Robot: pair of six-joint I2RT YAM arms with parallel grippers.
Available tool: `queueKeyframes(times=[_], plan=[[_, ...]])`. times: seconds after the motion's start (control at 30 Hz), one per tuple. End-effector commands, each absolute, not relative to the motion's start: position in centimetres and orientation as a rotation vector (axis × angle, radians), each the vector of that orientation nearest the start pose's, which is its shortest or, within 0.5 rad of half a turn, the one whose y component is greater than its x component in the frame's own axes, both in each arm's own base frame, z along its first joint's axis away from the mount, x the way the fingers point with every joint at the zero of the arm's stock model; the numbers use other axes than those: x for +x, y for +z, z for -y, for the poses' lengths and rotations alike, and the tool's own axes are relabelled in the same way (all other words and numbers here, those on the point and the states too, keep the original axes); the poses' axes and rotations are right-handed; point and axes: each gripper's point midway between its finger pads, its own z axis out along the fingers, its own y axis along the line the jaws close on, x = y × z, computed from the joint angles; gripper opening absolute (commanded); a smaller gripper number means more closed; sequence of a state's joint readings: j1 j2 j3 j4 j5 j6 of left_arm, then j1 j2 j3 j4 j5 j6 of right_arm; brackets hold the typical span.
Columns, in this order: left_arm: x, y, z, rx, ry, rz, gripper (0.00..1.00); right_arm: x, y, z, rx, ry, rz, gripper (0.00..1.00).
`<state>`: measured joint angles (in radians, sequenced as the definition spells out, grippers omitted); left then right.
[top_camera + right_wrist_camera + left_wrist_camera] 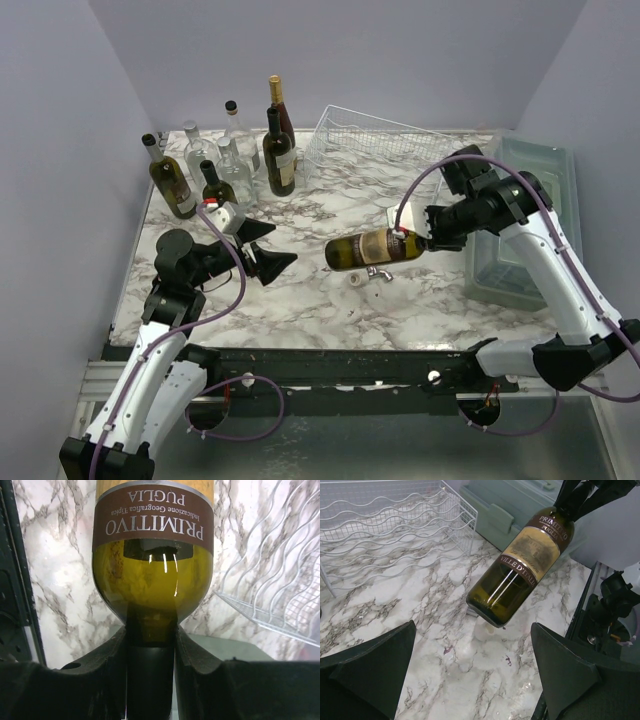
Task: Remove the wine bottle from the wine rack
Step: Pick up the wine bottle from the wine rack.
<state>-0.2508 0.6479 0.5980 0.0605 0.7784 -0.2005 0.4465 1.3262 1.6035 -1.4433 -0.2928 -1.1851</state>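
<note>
The olive-green glass wine bottle with a gold and brown paper label sits neck-first in the right claw. Its body reaches out to the left of the claw, roughly level above the white marble-patterned table. Its base points towards the left claw, which is just beside it but not touching. The bottle is out of the white wire-grid wine rack, which stands at the far side of the table, right of centre, with its wavy cradles bare. There is one held bottle, one rack and one translucent grey-green plastic bin on the right. A cluster of upright glass bottles stands at the far left; at least seven can be counted, some dark and some clear, but they overlap too much for a sure total. The right claw's two black fingers are clamped tight on either side of the bottle's neck. The left claw stands spread wide, holding and touching nothing.
</note>
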Motion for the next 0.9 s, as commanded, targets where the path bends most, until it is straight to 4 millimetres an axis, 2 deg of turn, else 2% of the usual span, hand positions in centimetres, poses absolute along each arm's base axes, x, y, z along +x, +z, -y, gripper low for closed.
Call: queueKeyframes(times=[0.0, 0.37, 0.57, 0.87], plan=[[20.4, 28.3, 19.3, 0.712, -0.994, -1.480, 0.99, 23.1, 28.2, -12.5, -2.039, 0.030, -1.570, 0.00], [19.3, 28.0, 20.4, 0.771, -1.123, -1.488, 0.99, 22.0, 29.7, -12.7, -2.189, -0.063, -1.233, 0.00], [18.2, 27.5, 21.7, 0.835, -1.202, -1.486, 0.99, 21.4, 28.0, -12.6, -2.308, -0.077, -1.109, 0.00], [15.2, 25.3, 26.8, 0.989, -1.401, -1.549, 0.99, 19.9, 25.7, -14.1, -2.411, 0.019, -0.941, 0.00]])
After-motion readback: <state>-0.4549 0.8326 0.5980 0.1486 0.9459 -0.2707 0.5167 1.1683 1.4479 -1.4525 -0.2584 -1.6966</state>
